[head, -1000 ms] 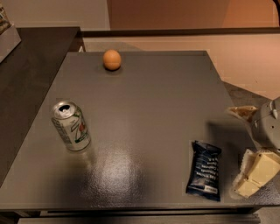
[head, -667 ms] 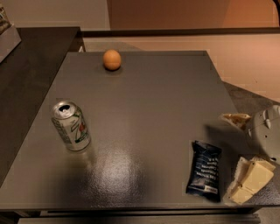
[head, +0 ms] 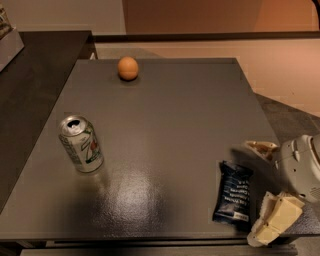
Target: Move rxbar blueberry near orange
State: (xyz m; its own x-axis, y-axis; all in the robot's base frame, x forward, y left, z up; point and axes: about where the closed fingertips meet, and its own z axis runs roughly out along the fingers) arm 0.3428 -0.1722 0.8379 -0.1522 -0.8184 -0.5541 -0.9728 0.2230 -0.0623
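The jaws of the gripper (head: pixel 250 192) are seen spread wide apart, with nothing held between them. One pale finger is pointed leftward above the table's right edge, and the other, blockier finger (head: pixel 274 220) is set lower, at the table's front right corner. The gripper's white body is found behind them at the right border of the view.

The rxbar blueberry (head: pixel 233 198) is laid flat on the table just left of the open jaws, its long side running roughly front to back. Whether it is touched by the lower finger cannot be told. The orange (head: pixel 128 68) is placed well apart from it, near the far edge of the table, left of centre.

One container is shown: a silver soda can (head: pixel 81 144), stood upright on the left side of the table with its top opened. What is inside cannot be made out.

Compared with a second ago, the gripper has been brought lower and further left, closer to the bar, with its jaws kept apart. The bar, the can and the orange have not been shifted.

The table (head: pixel 170 115) is a dark grey, slightly glossy slab. A darker counter (head: pixel 35 85) is set against its left side. A tan floor (head: pixel 280 65) and an orange-brown wall (head: pixel 200 15) are seen beyond.
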